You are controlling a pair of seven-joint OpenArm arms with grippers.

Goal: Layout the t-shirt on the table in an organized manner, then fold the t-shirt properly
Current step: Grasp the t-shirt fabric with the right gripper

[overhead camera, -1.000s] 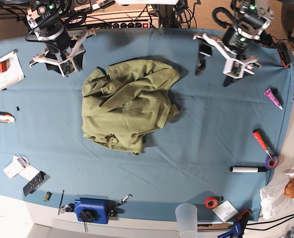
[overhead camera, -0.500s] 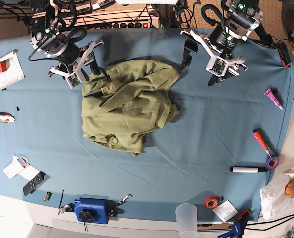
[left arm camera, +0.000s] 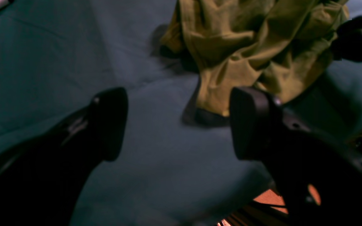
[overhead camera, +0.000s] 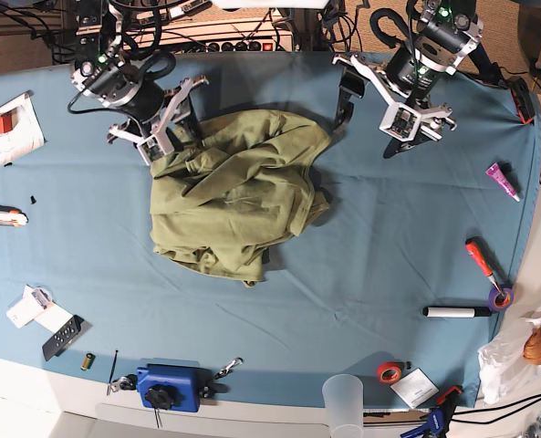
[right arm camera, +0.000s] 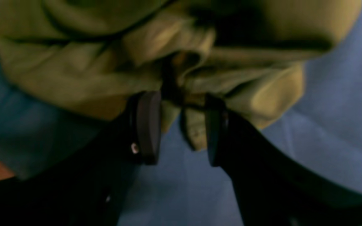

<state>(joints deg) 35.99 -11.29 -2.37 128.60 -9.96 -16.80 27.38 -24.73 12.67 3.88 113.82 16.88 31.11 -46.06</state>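
Note:
The olive-green t-shirt (overhead camera: 238,196) lies crumpled in a heap on the middle of the teal table (overhead camera: 407,237). My right gripper (overhead camera: 171,139) is at the shirt's far-left edge. In the right wrist view this gripper (right arm camera: 181,128) stands open, with a fold of the t-shirt (right arm camera: 193,135) reaching between its fingers, unpinched. My left gripper (overhead camera: 366,123) hovers over bare cloth just right of the shirt's far-right corner. Its jaws are wide open in the left wrist view (left arm camera: 178,125), and the t-shirt (left arm camera: 247,47) lies well below the fingertips.
A white card (overhead camera: 13,126) lies at the left. A pink tube (overhead camera: 503,181), red screwdriver (overhead camera: 480,258), purple tape (overhead camera: 500,298) and marker (overhead camera: 457,312) lie along the right. A blue device (overhead camera: 170,386), cup (overhead camera: 345,397) and red tape (overhead camera: 390,371) sit at the front edge.
My right gripper has moved in from the far left up to the shirt's edge. My left gripper shifted left toward the shirt's corner early on, then held still.

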